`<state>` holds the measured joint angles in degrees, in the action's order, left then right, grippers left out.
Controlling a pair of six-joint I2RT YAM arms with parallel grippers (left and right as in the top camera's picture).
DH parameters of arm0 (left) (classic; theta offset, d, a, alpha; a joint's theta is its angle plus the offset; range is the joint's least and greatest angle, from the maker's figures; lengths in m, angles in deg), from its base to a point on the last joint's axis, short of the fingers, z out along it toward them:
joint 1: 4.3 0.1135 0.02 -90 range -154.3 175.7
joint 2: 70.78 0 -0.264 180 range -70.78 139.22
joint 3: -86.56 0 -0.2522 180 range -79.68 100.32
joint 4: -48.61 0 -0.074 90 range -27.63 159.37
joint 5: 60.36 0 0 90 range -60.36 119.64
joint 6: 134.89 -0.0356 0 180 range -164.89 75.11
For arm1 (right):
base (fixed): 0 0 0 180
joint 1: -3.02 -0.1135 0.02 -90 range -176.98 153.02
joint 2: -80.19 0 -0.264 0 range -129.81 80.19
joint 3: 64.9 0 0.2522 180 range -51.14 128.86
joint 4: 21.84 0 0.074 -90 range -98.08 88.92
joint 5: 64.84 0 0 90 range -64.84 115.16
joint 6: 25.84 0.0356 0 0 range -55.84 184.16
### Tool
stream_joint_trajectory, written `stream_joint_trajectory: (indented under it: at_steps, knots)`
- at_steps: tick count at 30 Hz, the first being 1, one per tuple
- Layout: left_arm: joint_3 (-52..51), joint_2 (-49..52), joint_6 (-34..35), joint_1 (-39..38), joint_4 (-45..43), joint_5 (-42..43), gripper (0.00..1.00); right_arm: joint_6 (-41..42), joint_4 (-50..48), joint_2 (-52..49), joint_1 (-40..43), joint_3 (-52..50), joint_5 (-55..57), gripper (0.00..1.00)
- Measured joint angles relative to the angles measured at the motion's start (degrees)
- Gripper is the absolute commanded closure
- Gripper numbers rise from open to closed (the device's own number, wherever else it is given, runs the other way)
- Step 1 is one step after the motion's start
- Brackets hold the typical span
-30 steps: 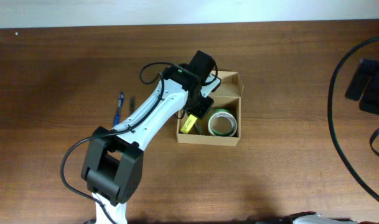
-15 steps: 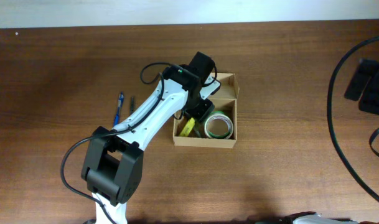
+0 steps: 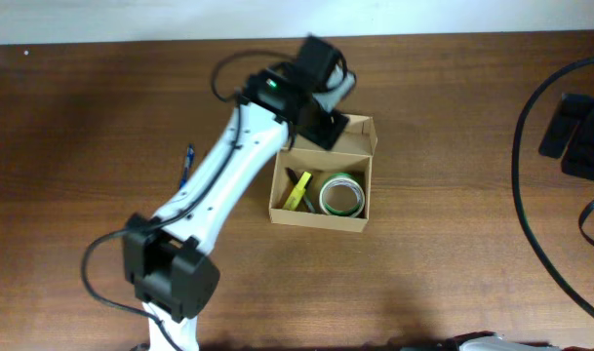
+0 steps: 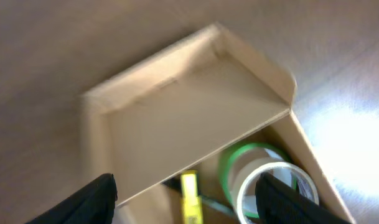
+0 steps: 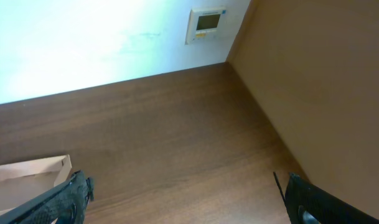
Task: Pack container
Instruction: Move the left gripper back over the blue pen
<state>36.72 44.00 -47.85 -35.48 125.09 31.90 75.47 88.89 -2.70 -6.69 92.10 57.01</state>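
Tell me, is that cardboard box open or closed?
Open. The box has its lid flap folded back, and a green tape roll and yellow pen show inside.

Your left arm hides the container's far-left corner and part of the blue pen on the desk. The left wrist view is blurred, and its bottom edge crops the tape roll and the yellow item. A black object is cut off at the right edge.

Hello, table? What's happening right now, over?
Left pincer open, empty, above the lid flap. Right pincer open, empty. Container open, tape roll and yellow pen inside. Opening unobstructed.
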Motion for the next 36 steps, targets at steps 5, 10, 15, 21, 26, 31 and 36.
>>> stream_joint_trajectory:
  at_steps: [5, 10, 15, 21, 26, 31, 36]
  knots:
    - [6.0, -3.4, 5.0, 5.7, 8.6, -3.8, 0.29, -0.2, 0.0, 0.0, 0.0, 0.0, 0.0, 0.01]
    - [6.4, -4.6, 10.3, 15.6, 18.2, -6.0, 0.28, -0.3, 0.0, 0.0, 0.0, 0.0, 0.0, 0.01]
    - [6.4, -4.6, 12.3, 23.5, 22.7, -6.2, 0.28, -0.6, 0.0, 0.0, 0.0, 0.0, 0.0, 0.01]
    - [4.7, -4.6, 11.8, 27.3, 23.6, -6.2, 0.27, -0.7, 0.0, 0.0, 0.0, 0.0, -0.5, 0.01]
    - [-2.9, -4.6, 8.6, 28.7, 18.8, -6.2, 0.23, -0.8, 0.0, 0.0, 0.0, 0.0, -1.1, 0.01]
    - [-13.7, -4.6, 4.9, 30.4, 10.3, -6.1, 0.23, -0.8, 0.0, 0.0, 0.0, 0.0, -1.6, 0.01]
    - [-22.4, -4.5, -0.2, 33.5, 1.5, -4.2, 0.22, -0.8, 0.0, 0.0, 0.0, 0.0, -2.2, 0.01]
